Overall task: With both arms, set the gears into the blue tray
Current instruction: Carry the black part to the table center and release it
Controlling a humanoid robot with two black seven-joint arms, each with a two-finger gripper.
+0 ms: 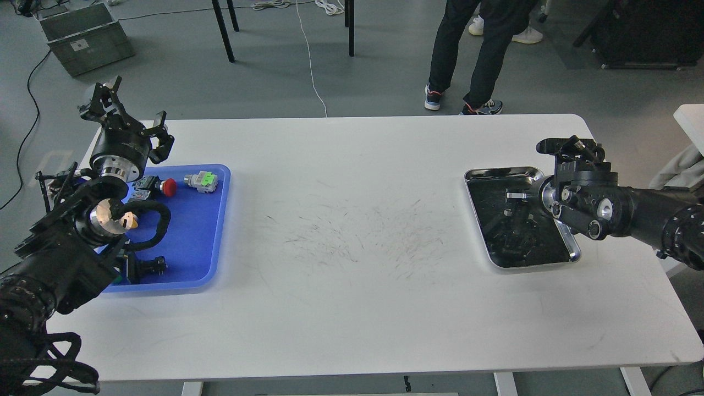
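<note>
White scuffed table (352, 220) on grey floor (181, 71); left gripper (124, 118) spread wide, right gripper (569, 151) unclear.

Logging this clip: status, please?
Left end effector open, raised over blue tray. Right end effector at steel tray, state unclear. Gears not discernible. Table middle bare.

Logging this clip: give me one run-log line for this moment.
left tool: open, raised over blue tray far edge | right tool: cannot tell, over steel tray | blue tray: red-capped, green-capped push-buttons | gears: not discernible
</note>
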